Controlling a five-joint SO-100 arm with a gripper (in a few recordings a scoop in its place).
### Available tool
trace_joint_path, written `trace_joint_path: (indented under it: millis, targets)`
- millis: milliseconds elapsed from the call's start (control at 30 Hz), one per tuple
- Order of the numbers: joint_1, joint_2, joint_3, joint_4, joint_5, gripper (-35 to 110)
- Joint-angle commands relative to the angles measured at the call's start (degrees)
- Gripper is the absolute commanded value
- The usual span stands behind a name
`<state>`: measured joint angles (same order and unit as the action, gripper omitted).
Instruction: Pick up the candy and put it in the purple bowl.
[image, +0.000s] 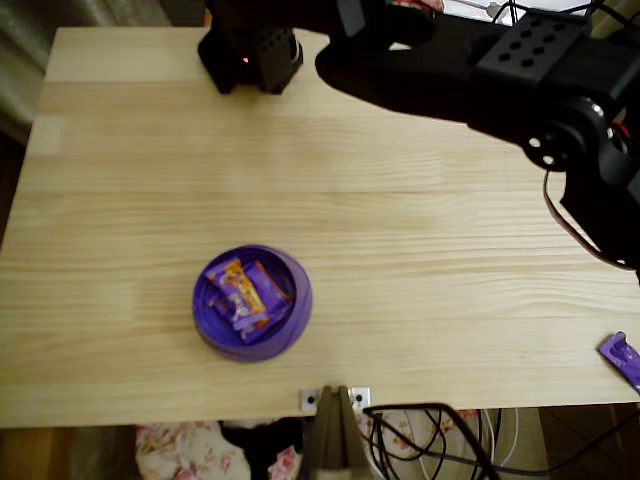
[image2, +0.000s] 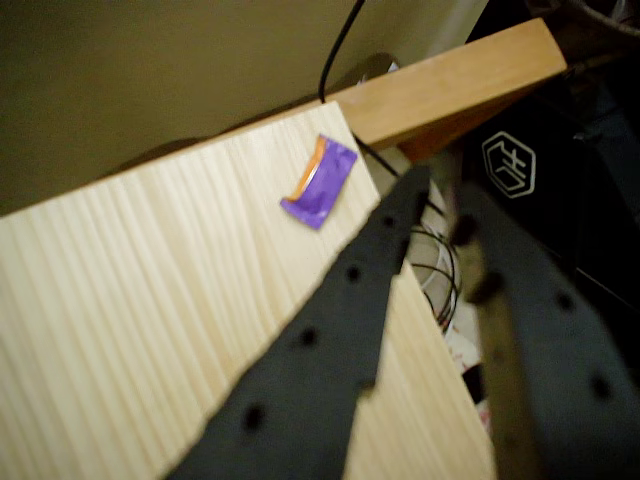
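I see a pale pine table (image: 400, 230) with cables beneath its front edge. The candy (image2: 320, 181) lies at its four-o'clock corner overhead, the purple bowl (image: 252, 303) toward seven. My gripper (image2: 440, 190) hangs slightly parted, holding nothing.

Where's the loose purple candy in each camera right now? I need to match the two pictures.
Overhead view: the candy lies at the far right edge of the table, near its front corner, cut off by the frame.
Wrist view: upper middle, beside the table's edge, above the fingers.
Shared landmark: that table corner.
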<state>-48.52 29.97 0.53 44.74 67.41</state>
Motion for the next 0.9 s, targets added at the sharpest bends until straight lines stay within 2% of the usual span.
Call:
trace_joint_path:
  millis: [0,633,867]
  targets:
    - [-0.4,7.3,-1.3,-3.2,1.9,0]
    - [2.6,-4.3,-1.1,-26.0,10.3,0]
    - [1.3,-4.8,0.7,-24.0,13.7,0]
